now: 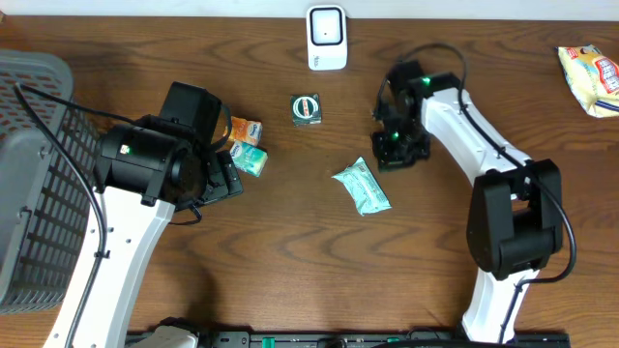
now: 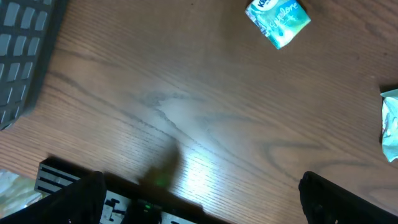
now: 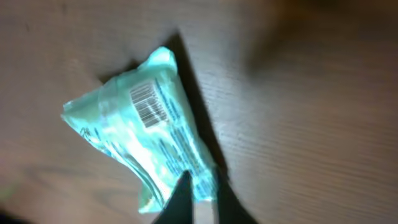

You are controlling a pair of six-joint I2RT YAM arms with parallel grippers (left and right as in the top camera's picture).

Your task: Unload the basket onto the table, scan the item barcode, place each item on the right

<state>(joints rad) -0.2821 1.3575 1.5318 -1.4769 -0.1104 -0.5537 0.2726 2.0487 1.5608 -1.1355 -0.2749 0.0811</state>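
Hovering clenched on nothing, the right gripper (image 1: 399,147) is standing just right of the teal packet (image 1: 362,187), which is lying on the table (image 1: 290,271) with its barcode (image 3: 149,104) up. The left gripper (image 2: 205,200) is waiting wide open. Pickup seems to be the step in hand: the next move is calling for opening, grasping the packet and carrying it forward to the white scanner (image 1: 327,37). Only the green box (image 1: 307,108) is standing near that path.

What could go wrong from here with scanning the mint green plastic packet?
The right gripper is shut and, seen from overhead, sits beside the mint green plastic packet rather than on it. Moving in like that may shove the packet instead of gripping it. The barcode lies on crinkled film, so a read at the white upright device may fail unless the film is held flat.
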